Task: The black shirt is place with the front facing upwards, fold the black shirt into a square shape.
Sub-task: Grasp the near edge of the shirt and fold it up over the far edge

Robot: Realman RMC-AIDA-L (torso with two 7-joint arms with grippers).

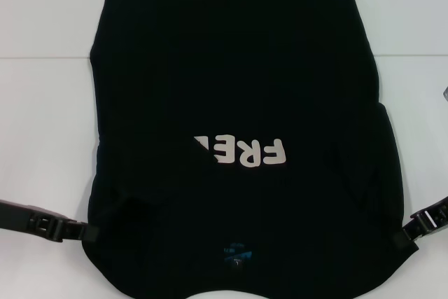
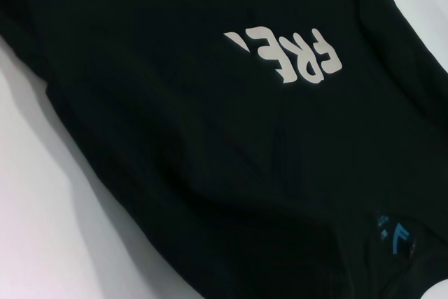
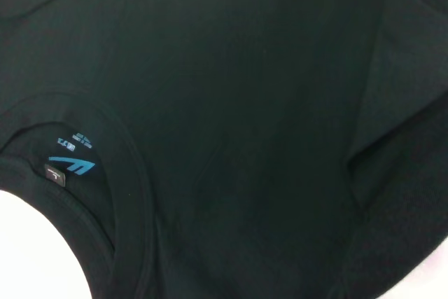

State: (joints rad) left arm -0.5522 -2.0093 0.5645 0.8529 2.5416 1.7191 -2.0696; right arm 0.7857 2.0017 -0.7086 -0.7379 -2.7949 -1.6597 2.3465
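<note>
1. Black shirt (image 1: pixel 238 103) spread front-up across the white tabletop (image 1: pixel 42 103), collar end nearest the robot, hem at the far side; both sleeves look already folded inward over the body, leaving a tall, roughly rectangular outline.
2. Soft, limp knit cloth, light for its area; likely to sag and drape from any single grip point, so best lifted at two matched points along one edge rather than mid-panel.
3. Matte, low-sheen surface with faint creases near the tucked sleeves; probably enough friction against the tabletop to drag and bunch if slid instead of lifted.
4. Pale "FREE!" lettering (image 1: pixel 245 150) upside-down on the chest, its last letters partly covered by a fold; smooth printed patch, slightly stiffer than the cloth around it.
5. Ribbed round collar (image 3: pixel 129 173) below the lettering, with a small blue neck label (image 3: pixel 70 166) inside; thicker seam there, a firmer hold than single-layer cloth.
6. Left claw (image 1: pixel 82 231) at the shirt's near-left shoulder corner, right claw (image 1: pixel 413 232) at the near-right corner, both low by the cloth edge; cannot tell whether either is wide, narrow or gripping.
7. Sensible next hold, by judgement: both near corners pinched through the doubled layers, then carried toward the hem.
</note>
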